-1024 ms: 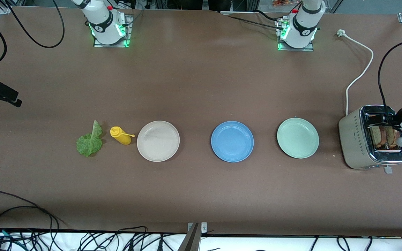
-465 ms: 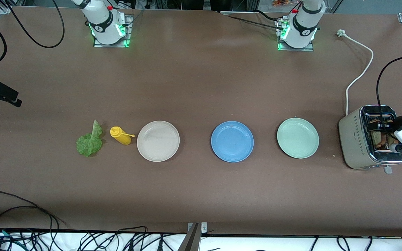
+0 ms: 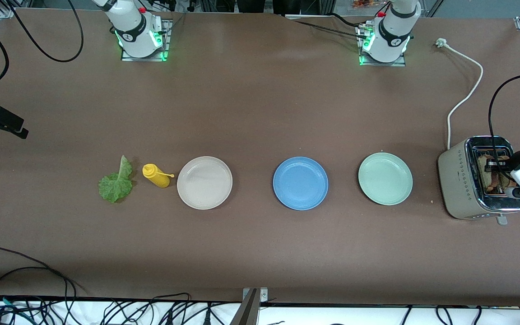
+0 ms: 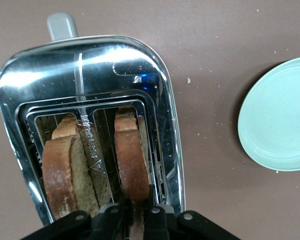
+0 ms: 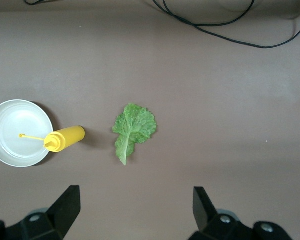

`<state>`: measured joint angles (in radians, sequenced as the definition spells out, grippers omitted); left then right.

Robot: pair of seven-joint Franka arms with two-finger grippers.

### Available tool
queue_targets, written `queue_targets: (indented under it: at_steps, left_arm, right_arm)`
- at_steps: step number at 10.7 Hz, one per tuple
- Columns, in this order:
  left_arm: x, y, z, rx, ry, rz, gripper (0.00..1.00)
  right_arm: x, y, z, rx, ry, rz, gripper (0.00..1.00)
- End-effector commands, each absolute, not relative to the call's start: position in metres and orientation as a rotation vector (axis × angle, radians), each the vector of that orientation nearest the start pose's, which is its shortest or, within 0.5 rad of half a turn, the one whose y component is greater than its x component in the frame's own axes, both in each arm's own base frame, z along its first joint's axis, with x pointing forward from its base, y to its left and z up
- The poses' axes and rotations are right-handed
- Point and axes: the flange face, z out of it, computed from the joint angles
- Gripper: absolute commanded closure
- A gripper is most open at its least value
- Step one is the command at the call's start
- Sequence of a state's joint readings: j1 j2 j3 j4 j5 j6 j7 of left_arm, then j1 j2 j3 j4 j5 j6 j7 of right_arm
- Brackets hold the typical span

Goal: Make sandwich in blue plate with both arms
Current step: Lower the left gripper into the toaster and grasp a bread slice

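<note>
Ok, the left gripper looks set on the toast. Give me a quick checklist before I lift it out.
1. Left gripper shut on the bread slice in the toaster's slot: ok.
2. Second slice sits apart in the other slot, away from the fingers: ok.
3. Blue plate bare and ready for the slice: ok.
4. Way from toaster to blue plate passes over the pale green plate, nothing tall there: ok.
5. Right gripper open, waiting above the lettuce leaf, away from the left arm's path: ok.
6. Grip firm enough to pull the slice free: cannot tell.
</note>
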<state>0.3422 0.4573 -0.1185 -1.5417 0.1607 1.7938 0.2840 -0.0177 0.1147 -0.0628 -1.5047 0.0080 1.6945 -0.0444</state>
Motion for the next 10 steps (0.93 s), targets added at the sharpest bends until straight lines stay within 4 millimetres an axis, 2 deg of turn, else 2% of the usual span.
queue_targets:
  at_steps: [1, 3, 4, 7, 10]
  left_arm:
    - [0.644, 0.174, 0.386, -3.051, 0.191, 0.330, 1.00]
    - [0.641, 0.174, 0.396, -3.006, 0.215, 0.364, 1.00]
    - [0.638, 0.174, 0.418, -2.952, 0.232, 0.354, 1.00]
    - [0.632, 0.164, 0.466, -2.944, 0.208, 0.449, 1.00]
    - [0.632, 0.113, 0.509, -2.955, 0.297, 0.469, 1.00]
  right_arm:
    - [0.598, -0.045, 0.607, -3.128, 0.057, -0.112, 0.00]
    - [0.598, -0.045, 0.607, -3.126, 0.057, -0.112, 0.00]
    - [0.598, -0.045, 0.607, -3.126, 0.057, -0.112, 0.00]
    - [0.598, -0.045, 0.607, -3.127, 0.054, -0.112, 0.00]
    - [0.598, -0.045, 0.607, -3.128, 0.057, -0.112, 0.00]
